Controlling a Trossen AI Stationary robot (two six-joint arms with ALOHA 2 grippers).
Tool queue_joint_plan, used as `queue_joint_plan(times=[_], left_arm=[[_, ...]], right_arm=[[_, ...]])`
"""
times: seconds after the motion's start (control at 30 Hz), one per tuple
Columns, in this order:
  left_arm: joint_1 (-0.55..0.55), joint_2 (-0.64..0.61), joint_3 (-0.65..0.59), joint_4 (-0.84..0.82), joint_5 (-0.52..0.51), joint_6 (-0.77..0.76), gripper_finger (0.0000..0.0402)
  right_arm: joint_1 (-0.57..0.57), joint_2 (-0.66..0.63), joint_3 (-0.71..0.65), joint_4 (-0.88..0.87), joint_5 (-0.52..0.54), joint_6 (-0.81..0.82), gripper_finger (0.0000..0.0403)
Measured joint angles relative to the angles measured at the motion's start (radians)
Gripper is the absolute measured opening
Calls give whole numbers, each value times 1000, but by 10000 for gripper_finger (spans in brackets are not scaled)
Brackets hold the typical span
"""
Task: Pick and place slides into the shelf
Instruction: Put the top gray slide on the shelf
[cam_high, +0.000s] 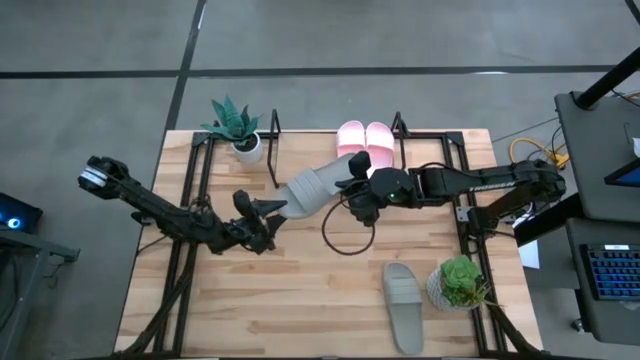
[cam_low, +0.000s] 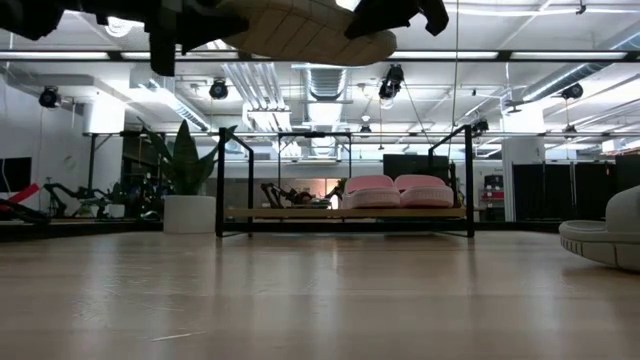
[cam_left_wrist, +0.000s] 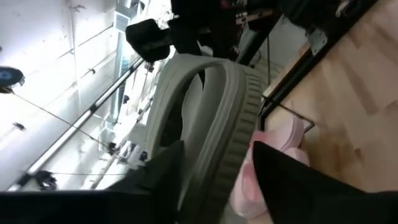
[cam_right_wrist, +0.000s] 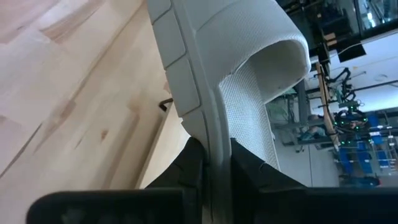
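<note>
A grey-green slide (cam_high: 312, 190) hangs in the air over the table's middle; the low view shows its sole (cam_low: 300, 30) from below. My right gripper (cam_high: 352, 192) is shut on its end nearer the shelf (cam_high: 274, 150). My left gripper (cam_high: 272, 212) is open at the slide's other end (cam_left_wrist: 211, 124), one finger on each side, with a gap showing beside one finger (cam_left_wrist: 280, 177). Two pale pink slides (cam_high: 363, 140) sit side by side on the shelf's board (cam_low: 290, 213). The second grey-green slide (cam_high: 404, 300) lies flat on the table near the right. My right gripper (cam_right_wrist: 214, 171) pinches the sole's side edge (cam_right_wrist: 211, 134) between its two fingers, just beside the strap (cam_right_wrist: 261, 68). It comes slanting down from the table's right. The slide is lifted clear of the table and lies about level.
A potted plant (cam_high: 238, 128) stands by the shelf's left end and another (cam_high: 460, 285) near the table's right edge beside the lying slide. A black cable loop (cam_high: 348, 238) hangs from the right gripper. Black arm-mount frames run along both sides.
</note>
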Motion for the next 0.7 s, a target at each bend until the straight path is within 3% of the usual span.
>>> queue_joint_plan(times=[0.27,0.43,0.7], left_arm=[[-1,67,58,-8,-161,43,23],[-1,56,66,-2,-183,38,15],[3,38,70,0,-358,36,15]], right_arm=[[-2,0,1,-3,5,4,33],[-5,0,1,32,20,54,47],[-4,-11,33,31,145,181,163]])
